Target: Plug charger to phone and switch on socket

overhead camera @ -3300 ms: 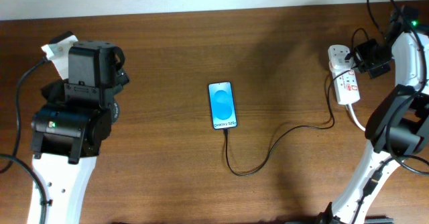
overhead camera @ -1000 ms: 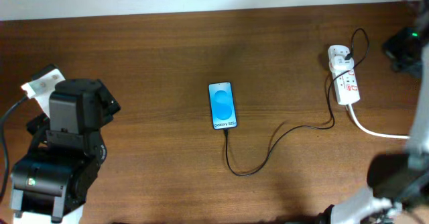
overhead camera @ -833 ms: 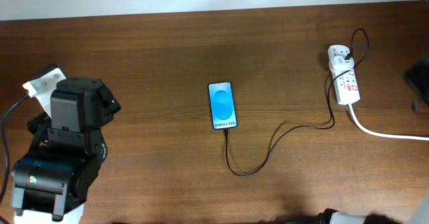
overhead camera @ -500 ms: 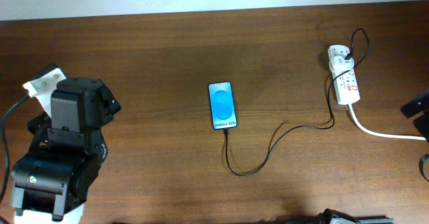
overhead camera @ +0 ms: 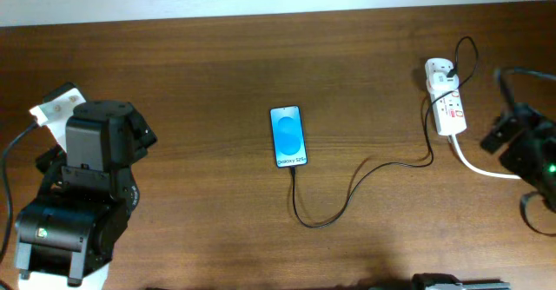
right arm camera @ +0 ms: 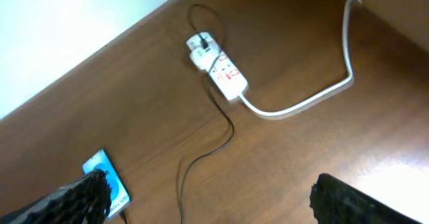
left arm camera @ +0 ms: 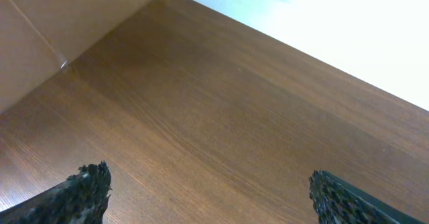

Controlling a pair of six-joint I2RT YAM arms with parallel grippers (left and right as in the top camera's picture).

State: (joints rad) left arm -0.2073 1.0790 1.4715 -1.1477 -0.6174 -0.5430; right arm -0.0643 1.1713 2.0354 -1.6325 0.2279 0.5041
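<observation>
Right gripper, spread wide at 4 o'clock of the socket, should probably stay open and draw back further from it.

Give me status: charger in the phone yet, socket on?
Looks done: the charger runs from the socket to the phone's bottom edge, seemingly plugged in. In hand: nothing; left gripper and right gripper are both open and empty, the right one clear of the socket. Unclear: the switch, whose state is too small to read.
</observation>
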